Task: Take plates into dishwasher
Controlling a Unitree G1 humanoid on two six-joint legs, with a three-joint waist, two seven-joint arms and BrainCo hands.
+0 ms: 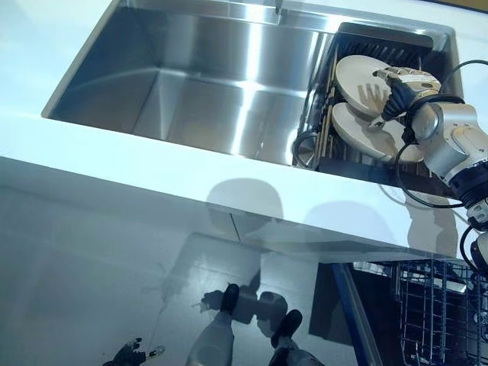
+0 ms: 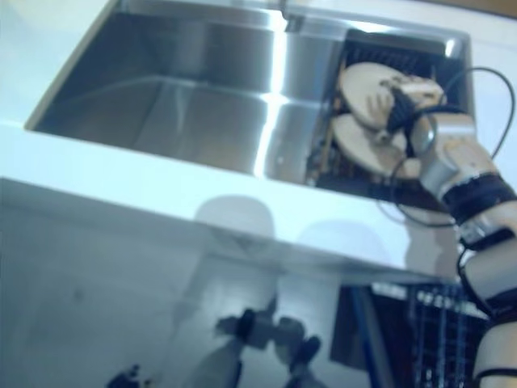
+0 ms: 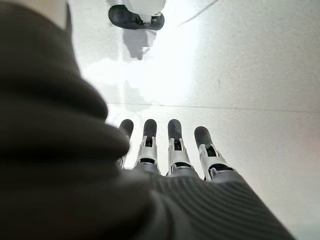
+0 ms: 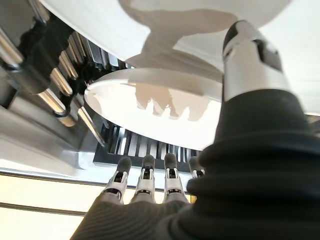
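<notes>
Two cream plates stand on edge in a dark dish rack (image 1: 381,38) at the right end of a steel sink (image 1: 191,91): an upper plate (image 1: 357,76) and a lower plate (image 1: 354,128). My right hand (image 1: 400,88) reaches in over them with its fingers spread above the upper plate. In the right wrist view its fingers (image 4: 145,175) are straight below the nearer plate's rim (image 4: 150,102). Its thumb (image 4: 250,55) is in front of the plate above. My left hand (image 1: 126,354) hangs low, open and empty, its fingers (image 3: 170,145) pointing at the floor.
A white counter (image 1: 152,168) runs along the sink's front edge. The open dishwasher's wire rack (image 1: 431,305) shows at the lower right, below the counter. Metal rods (image 1: 316,114) stand at the dish rack's left side next to the plates.
</notes>
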